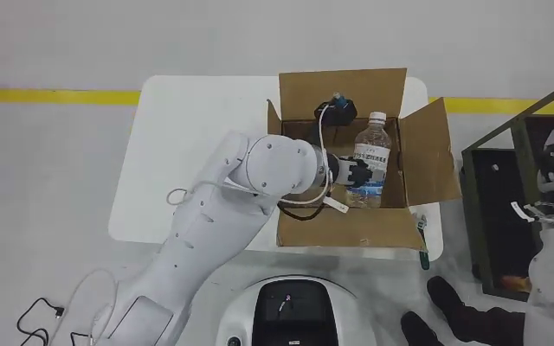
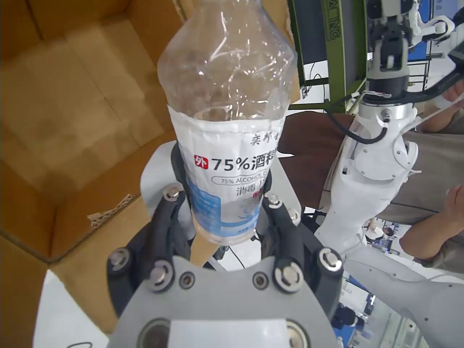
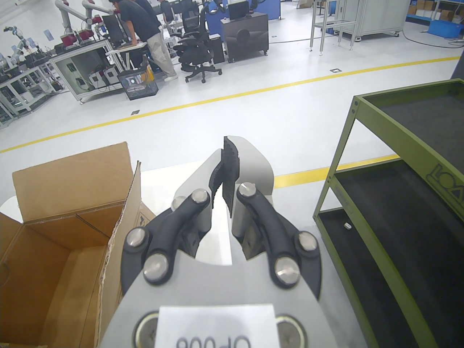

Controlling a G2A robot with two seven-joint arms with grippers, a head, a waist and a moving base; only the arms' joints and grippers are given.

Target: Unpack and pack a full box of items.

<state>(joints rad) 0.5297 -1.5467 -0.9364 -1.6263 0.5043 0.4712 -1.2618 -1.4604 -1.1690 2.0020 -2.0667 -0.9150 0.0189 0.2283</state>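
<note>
- I am looking down at a white surface (image 1: 199,156) with rounded corners.
- A cardboard box (image 1: 428,151) is sitting directly on the surface's right half, open side up, with all four flaps spreading outward.
- The box's far flap is reaching to the surface's far edge.
- A small dark item (image 1: 423,242) is lying at the right edge, just beside the box's near right corner; I am not making out what it is.

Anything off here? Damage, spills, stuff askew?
Minor only. The cardboard box has a torn, ragged flap edge. The bottle has a label wrinkled along its top; the left gripper holds it around the label. No spill visible. The right gripper is shut and empty beside the box.
</note>
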